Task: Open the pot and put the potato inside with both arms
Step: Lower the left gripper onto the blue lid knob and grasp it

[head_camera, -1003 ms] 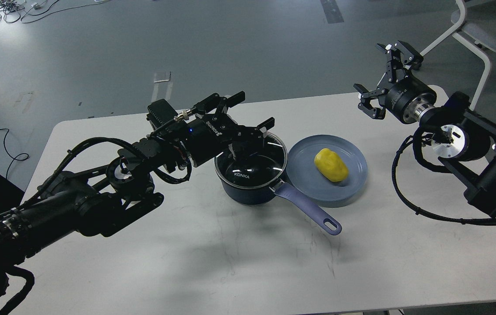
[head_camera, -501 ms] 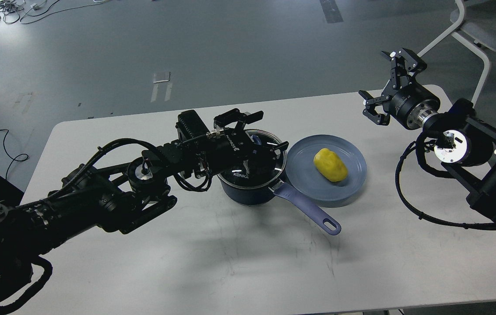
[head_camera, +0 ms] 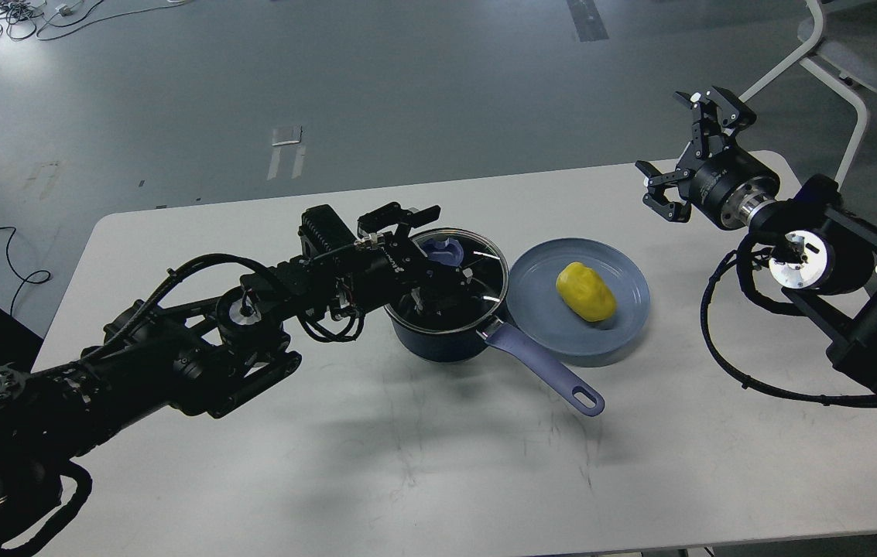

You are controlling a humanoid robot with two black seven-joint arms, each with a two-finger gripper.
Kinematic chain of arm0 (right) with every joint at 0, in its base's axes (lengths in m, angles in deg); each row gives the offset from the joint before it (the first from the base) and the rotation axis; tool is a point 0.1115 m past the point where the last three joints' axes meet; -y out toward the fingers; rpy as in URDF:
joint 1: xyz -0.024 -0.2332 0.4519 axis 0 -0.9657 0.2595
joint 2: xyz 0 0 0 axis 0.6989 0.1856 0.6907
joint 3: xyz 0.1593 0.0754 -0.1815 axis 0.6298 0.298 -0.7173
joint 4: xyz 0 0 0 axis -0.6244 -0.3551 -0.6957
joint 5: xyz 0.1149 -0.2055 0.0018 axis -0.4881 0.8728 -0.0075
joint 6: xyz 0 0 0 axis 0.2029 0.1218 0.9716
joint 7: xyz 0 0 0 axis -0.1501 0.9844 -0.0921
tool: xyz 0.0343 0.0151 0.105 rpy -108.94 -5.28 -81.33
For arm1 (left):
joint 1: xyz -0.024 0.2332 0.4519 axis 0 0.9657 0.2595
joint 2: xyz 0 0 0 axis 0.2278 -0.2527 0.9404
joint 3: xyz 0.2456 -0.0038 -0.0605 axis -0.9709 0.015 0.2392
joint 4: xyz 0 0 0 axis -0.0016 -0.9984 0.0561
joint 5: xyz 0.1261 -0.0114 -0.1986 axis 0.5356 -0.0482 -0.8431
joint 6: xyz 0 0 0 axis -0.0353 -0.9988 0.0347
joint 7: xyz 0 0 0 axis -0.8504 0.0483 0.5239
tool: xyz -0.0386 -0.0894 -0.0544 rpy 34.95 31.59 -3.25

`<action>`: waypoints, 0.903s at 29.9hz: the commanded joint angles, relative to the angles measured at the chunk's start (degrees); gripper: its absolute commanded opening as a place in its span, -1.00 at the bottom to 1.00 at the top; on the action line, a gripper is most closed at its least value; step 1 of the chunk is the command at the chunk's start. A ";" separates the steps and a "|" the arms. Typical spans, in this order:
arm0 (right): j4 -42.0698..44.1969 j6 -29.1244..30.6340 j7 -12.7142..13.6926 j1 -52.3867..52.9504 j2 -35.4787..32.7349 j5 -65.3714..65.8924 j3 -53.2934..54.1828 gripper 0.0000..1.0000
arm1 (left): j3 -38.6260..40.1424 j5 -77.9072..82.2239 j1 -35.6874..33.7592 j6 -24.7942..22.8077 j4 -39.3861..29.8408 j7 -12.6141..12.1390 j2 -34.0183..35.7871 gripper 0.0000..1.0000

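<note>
White table [head_camera: 423,464] carries pot [head_camera: 446,340] near centre. Blue plate [head_camera: 616,325] just right of pot, rims close; pot handle [head_camera: 542,367] points front-right, overlapping plate edge.

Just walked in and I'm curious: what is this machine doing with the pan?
The left gripper is down over the pot, at the purple knob of its glass lid, which is not off yet. The potato waits on the blue plate beside it. The right gripper hangs open above the table's far corner, holding nothing.

Left gripper [head_camera: 438,259] hiding part of the lid [head_camera: 477,259], pot [head_camera: 446,340] lettering covered, surface [head_camera: 407,464] near corners cut off
</note>
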 commanded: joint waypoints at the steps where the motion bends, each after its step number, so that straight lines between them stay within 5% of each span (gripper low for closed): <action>1: -0.01 0.01 0.09 0.00 -0.09 0.00 -0.13 1.00 | 0.00 -0.09 0.22 0.26 0.15 0.49 0.11 0.96; 27: -0.09 0.01 0.09 -0.70 -0.09 0.18 -0.57 1.00 | -0.09 -3.08 2.41 0.18 0.94 0.85 0.02 0.95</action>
